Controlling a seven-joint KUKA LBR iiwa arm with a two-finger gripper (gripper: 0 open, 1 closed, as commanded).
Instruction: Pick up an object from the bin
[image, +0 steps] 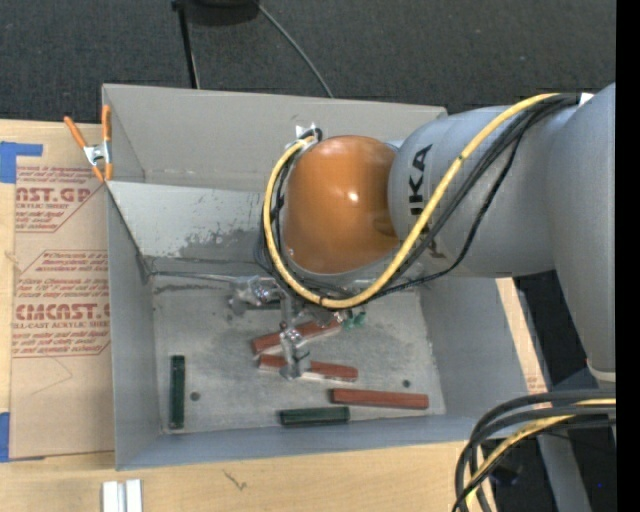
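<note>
**A:** Where is the hand?

**B:** The hand is low in the bin, at the centre of the frame, just under the orange cover.

**A:** Open or closed?

**B:** I cannot tell. It shows as a small metal shape seen from above, and the cover and the cables hide its upper part.

**A:** Is it holding anything?

**B:** Nothing shows clamped in it. It sits over two red-brown sticks on the bin floor. The upper stick slants up to the right, and the middle stick lies just below it. The hand's tip is where the two come close, but I cannot make out whether it touches them.

**A:** What else is near?

**B:** A third stick, also red-brown, lies to the lower right. A short green bar lies just beside its left end. A long green bar lies at the lower left, well apart.

**A:** And what is hidden?

**B:** The arm covers the bin's upper right. To the upper left of the hand is a shiny bit. I cannot tell whether it is loose or part of the robot.
</note>
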